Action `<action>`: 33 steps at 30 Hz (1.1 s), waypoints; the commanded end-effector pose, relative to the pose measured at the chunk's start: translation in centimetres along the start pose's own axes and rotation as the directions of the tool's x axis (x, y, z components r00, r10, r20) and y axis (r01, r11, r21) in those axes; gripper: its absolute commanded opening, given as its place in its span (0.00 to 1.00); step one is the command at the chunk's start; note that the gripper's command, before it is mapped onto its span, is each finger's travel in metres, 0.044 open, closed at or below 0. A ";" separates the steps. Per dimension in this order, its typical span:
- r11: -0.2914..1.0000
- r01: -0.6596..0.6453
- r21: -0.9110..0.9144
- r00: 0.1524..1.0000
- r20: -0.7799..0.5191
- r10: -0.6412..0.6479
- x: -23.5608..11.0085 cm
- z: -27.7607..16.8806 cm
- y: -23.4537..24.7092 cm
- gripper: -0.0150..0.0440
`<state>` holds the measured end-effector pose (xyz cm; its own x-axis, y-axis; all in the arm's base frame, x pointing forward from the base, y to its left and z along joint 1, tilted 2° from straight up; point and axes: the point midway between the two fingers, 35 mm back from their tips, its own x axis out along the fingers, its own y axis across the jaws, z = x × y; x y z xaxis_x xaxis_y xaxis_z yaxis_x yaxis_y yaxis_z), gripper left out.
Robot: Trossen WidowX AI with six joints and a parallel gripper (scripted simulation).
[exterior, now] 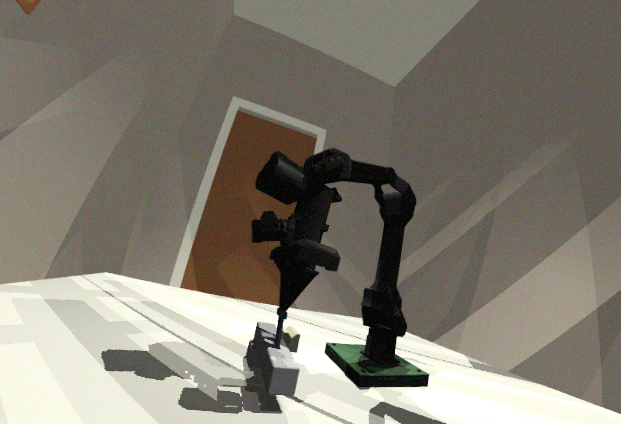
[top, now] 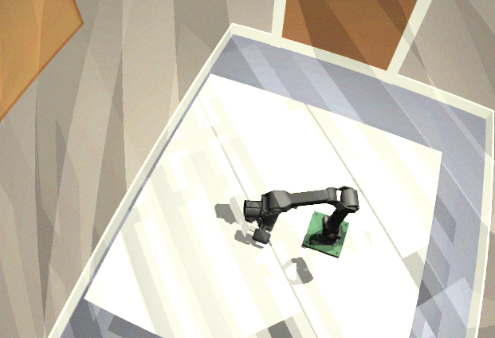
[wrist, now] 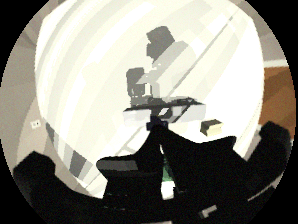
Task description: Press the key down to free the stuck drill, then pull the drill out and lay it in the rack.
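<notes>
1. My arm point(exterior: 391, 235) stands on its green base plate point(exterior: 411, 377), well clear of the door point(exterior: 241, 210).
2. A grey block fixture point(exterior: 276, 367) sits just beside that plate; I cannot pick out drill or key.
3. My gripper point(exterior: 282, 312), clenched on nothing, points down over the fixture.
4. I read no writing anywhere.

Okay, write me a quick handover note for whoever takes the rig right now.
End effector: shut, empty, pointing straight down, tip at the top of the grey block fixture on the table, beside the green base plate.
Key and drill: cannot be told apart in that fixture. The small pale piece behind it is unidentified.
Done: arm positioned for the press; release not confirmed.
Left: finish the press, pull the drill, lay it in the rack, which no view clearly shows.
</notes>
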<state>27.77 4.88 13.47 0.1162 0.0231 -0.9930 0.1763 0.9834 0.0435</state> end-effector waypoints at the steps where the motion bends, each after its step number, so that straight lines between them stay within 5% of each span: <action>1: 1.000 0.007 -0.003 0.998 -0.062 -0.007 2.4 -0.6 0.2 0.25; 12: 1.000 0.007 -0.003 0.998 -0.062 -0.007 2.4 -0.6 0.3 0.25; 22: 1.000 0.007 -0.003 0.998 -0.061 -0.007 -4.7 0.5 0.4 0.70; 26: 1.000 0.008 -0.010 0.998 -0.054 -0.009 -4.3 0.6 0.3 0.88; 29: 0.986 0.006 -0.167 0.999 -0.047 -0.014 -3.4 1.2 -1.4 1.00; 33: 0.903 0.007 -0.429 0.999 -0.035 -0.025 -2.0 1.8 -4.5 1.00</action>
<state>28.44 2.45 16.58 0.0698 0.0186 -0.9974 -0.0664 0.9977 0.0140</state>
